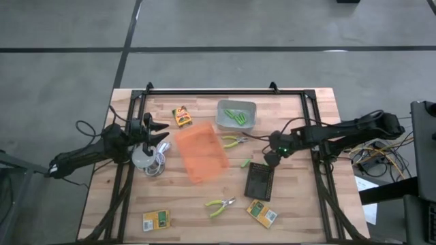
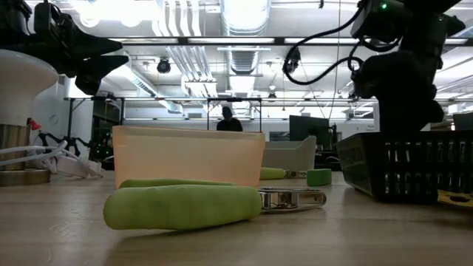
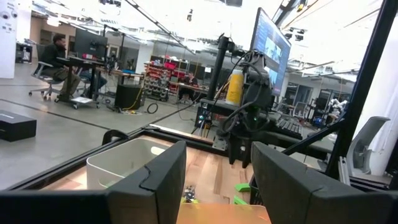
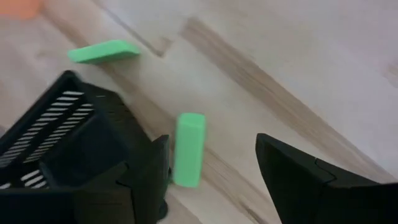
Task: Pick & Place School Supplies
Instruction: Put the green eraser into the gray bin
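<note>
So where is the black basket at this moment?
In the high view the black basket sits right of centre on the table, below the right gripper, with a printed box just in front of it.

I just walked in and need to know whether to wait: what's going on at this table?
A two-armed robot is sorting school supplies. The right gripper hangs open just above a short green marker lying on the wood beside the black basket; nothing is held. The left gripper waits open near the white round thing. Some markers already lie in the grey bin; two pliers and three printed boxes are still on the table, around the orange bin.
</note>
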You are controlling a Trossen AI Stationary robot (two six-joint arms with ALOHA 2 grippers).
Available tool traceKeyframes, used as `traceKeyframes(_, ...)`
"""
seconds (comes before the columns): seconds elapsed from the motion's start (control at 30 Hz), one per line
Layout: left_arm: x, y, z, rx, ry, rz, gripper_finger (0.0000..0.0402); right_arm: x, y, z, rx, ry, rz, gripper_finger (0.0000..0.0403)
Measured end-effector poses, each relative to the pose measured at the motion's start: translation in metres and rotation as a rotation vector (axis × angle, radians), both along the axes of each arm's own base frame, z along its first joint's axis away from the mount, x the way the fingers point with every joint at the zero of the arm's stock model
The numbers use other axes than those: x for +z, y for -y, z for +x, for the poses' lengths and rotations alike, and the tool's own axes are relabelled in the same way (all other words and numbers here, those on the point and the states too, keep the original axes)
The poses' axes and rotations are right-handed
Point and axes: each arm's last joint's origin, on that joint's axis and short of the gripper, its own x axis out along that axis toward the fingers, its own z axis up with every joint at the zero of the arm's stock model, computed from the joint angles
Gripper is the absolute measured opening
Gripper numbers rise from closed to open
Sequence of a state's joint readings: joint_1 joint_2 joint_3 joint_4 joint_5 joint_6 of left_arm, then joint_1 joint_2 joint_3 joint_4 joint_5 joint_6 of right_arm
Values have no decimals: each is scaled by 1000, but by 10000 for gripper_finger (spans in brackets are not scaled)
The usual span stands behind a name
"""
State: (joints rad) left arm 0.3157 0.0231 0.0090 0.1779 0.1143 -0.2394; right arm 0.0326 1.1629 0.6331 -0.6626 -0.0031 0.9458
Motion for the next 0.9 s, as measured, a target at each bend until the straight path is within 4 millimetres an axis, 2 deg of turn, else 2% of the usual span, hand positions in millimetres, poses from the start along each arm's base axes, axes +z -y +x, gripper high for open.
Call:
traceKeyframes(0.37,0,0,0,0,0,0,188,-3,-1,3,195,9,-40,221)
traceKeyframes(0.6,0,0,0,0,0,0,188,-17,-2,10,436,45,-124,221)
traceKeyframes(0.9,0,0,0,0,0,0,188,-40,-4,8,528,90,-102,221)
